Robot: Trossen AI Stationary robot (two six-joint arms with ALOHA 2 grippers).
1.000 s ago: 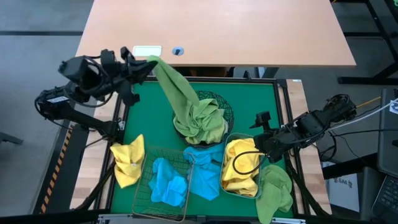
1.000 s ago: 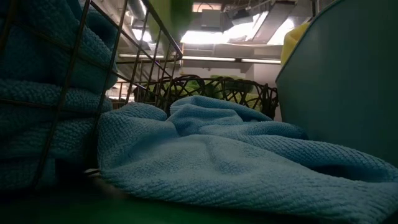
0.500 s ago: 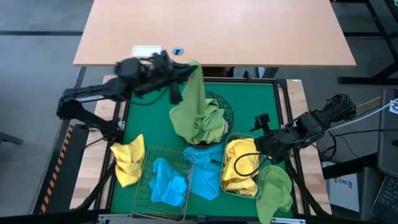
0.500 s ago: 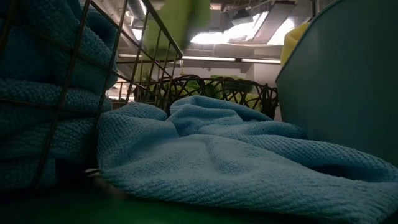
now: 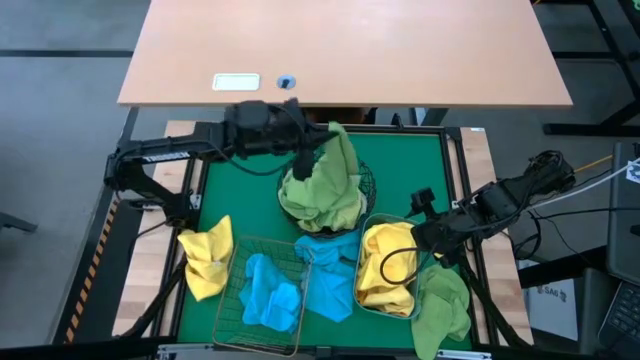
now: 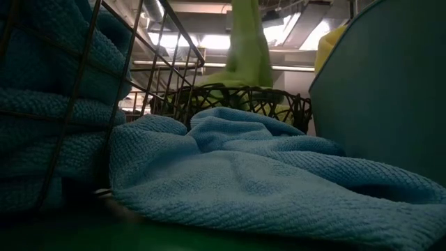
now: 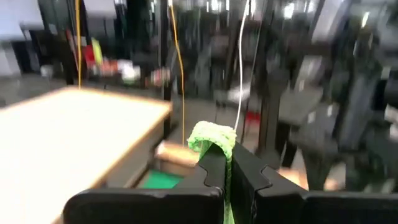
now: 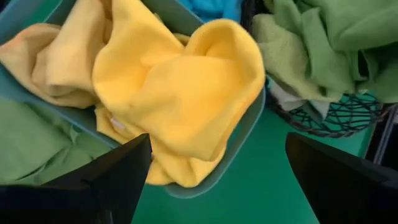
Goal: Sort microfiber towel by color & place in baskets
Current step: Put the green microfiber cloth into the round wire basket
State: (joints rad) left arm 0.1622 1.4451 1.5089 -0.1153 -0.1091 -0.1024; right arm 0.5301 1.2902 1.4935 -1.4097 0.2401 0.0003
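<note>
Far green mat [image 5: 420, 160] right of black mesh bowl [image 5: 366, 184] is bare, open for passage. Near half crowded: copper wire basket [image 5: 232, 300], loose blue towel [image 5: 330, 285], plastic tub [image 5: 372, 222] packed close together; left end effector [image 5: 318, 145] and hanging green towel [image 5: 335, 165] block above the bowl.

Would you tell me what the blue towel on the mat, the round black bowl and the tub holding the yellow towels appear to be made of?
Blue towel: soft looped fabric, probably microfiber; nubby matte weave visible. Round black bowl: likely metal wire, dark open lattice. Tub: seemingly plastic, with a smooth bluish wall and rounded rim; the yellow towels look like soft matte cloth.
</note>
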